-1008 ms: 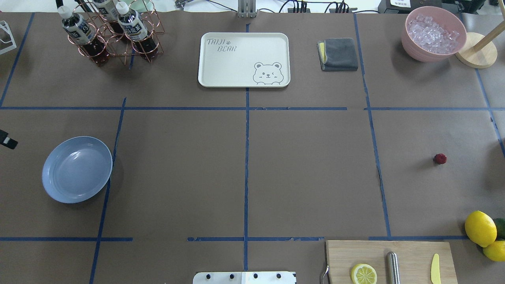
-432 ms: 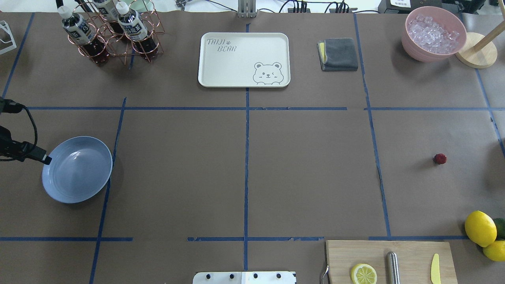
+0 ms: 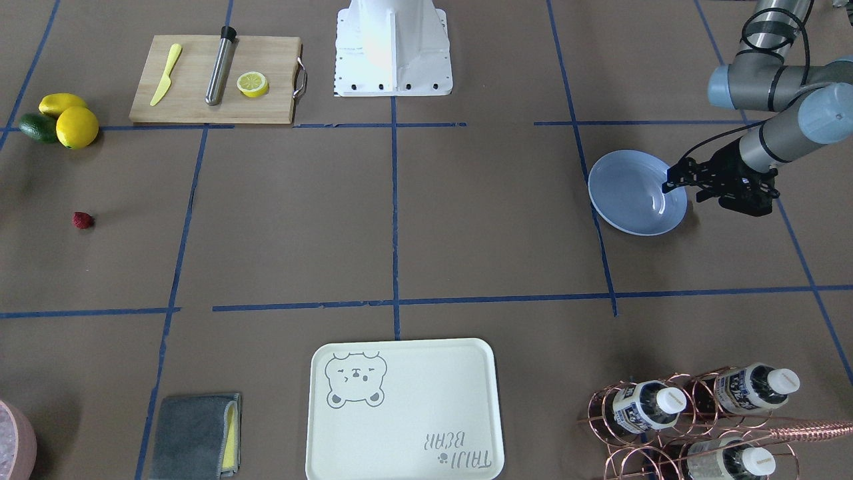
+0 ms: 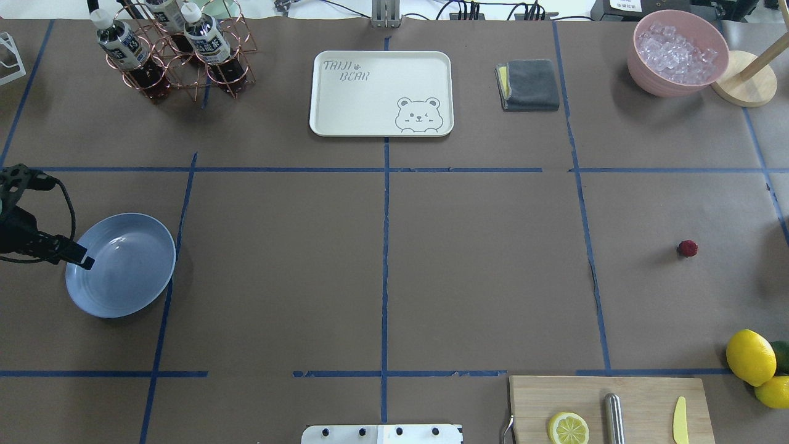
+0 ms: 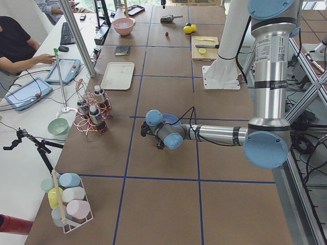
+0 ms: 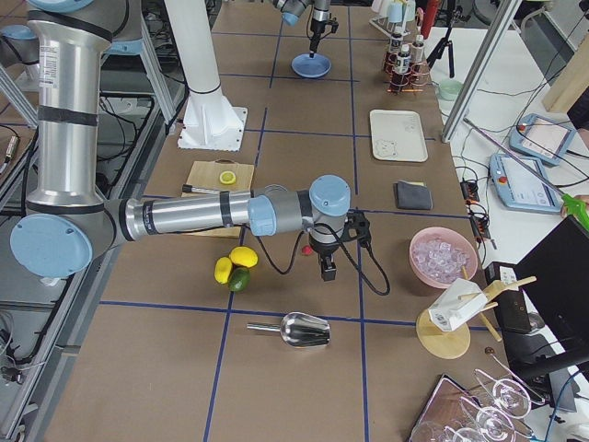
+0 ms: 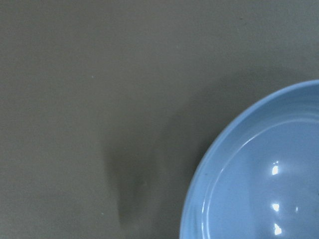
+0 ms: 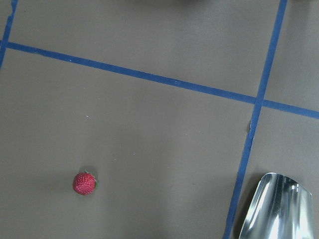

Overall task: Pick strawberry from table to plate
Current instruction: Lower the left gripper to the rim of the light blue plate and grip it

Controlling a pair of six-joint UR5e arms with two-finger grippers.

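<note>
One strawberry (image 4: pixel 688 248) is lying on table (image 4: pixel 481 265), well apart from plate (image 4: pixel 138 290). L gripper (image 4: pixel 86 263) is hanging over plate rim, R gripper (image 6: pixel 328 270) is hanging nr strawberry; both are wide open.

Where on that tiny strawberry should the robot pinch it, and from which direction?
Across its widest middle, coming straight down from above. The strawberry lies alone on the flat table with bare space all round, leaving room on both sides. It is small and roundish, so a pinch at the widest part would probably slip least.
</note>
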